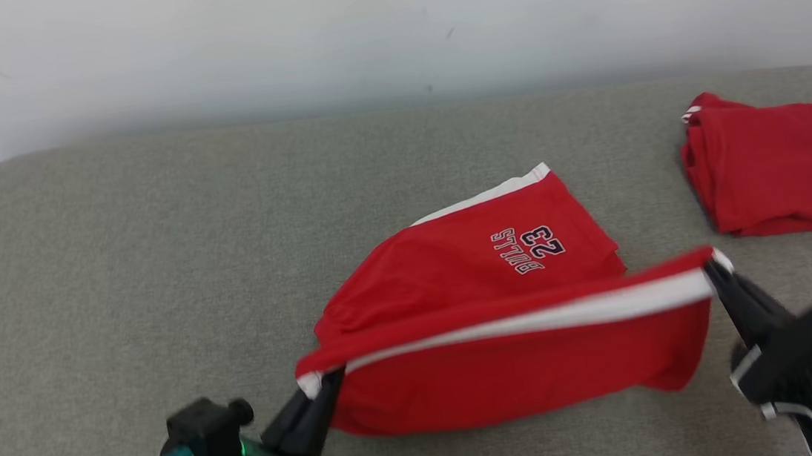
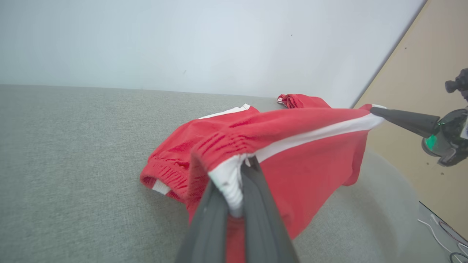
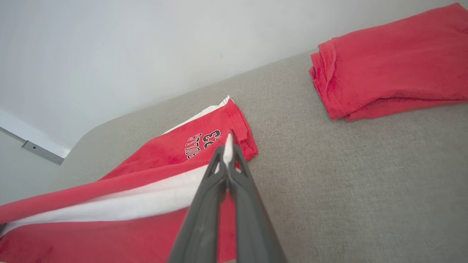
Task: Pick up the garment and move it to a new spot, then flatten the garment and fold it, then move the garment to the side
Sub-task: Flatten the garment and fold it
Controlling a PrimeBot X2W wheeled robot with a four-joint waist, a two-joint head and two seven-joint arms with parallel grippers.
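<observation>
Two grippers hold one garment, stretched between them above the work area. The left gripper [image 1: 325,383] has its jaws pressed together on a white-trimmed corner at the gathered end of the red shorts [image 1: 510,378]. In the left wrist view the white fabric is pinched between the two dark fingers. The right gripper [image 1: 713,269] has its jaws pinched on the opposite corner, where the white side stripe [image 1: 534,318] ends at the hem. In the right wrist view a thin edge of white cloth stands out from between the closed fingertips. The near half of the shorts is raised and drawn taut from corner to corner, with the stripe along its top edge and the red panel hanging below it. The far half lies flat on the grey padded surface [image 1: 121,285], near the middle. The print [image 1: 527,248] reading "BULLS 23" faces up on that half and appears sideways in the head view. A folded red garment [image 1: 788,169] lies at the far right of the surface, well apart from the shorts. A white wall [image 1: 356,24] runs behind the surface. In the left wrist view a beige panel [image 2: 413,73] stands behind the right gripper.
</observation>
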